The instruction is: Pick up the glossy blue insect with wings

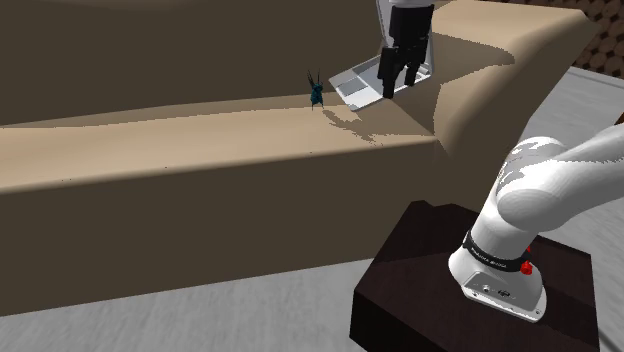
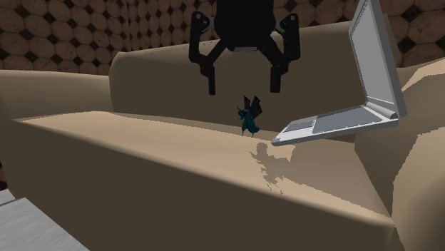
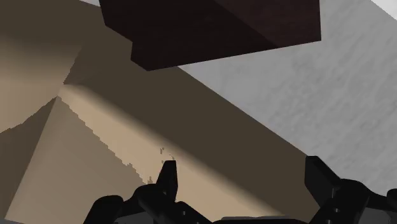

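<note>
While the claw hangs spread, blue insect stands lower on the sofa, untouched

The insect was a glossy teal-blue with darker, near-black wings, set against the plain tan sofa, whose seat was paler where light fell and a duller brown in shade. The laptop at the seat's far corner was silver-grey, the gripper was all black, and the arm was white with a dark band and a small red button near its base. The stand was a very dark brown, the floor a streaked grey, and the wall bore a repeating pattern of rounded brown tiles.
</note>
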Controlling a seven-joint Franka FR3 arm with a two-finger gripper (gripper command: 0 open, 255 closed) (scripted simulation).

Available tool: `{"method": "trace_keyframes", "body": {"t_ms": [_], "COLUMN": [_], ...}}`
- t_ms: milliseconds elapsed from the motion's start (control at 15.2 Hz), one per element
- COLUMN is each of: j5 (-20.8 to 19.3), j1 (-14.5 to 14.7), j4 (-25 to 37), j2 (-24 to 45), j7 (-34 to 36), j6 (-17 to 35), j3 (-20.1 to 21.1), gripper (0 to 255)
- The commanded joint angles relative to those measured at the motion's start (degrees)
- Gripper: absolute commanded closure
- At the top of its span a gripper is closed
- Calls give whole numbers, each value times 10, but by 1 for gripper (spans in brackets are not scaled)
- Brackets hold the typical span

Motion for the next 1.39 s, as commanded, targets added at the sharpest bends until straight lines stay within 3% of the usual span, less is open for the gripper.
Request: {"method": "trace_keyframes", "body": {"t_ms": [0, 660, 1320], "j5": [0, -4, 21], "j1": [0, -22, -38], "j4": [0, 80, 230], "j2": [0, 175, 364], "j7": [0, -17, -41], "j6": [0, 134, 211], "j3": [0, -41, -79], "gripper": [0, 0, 0]}}
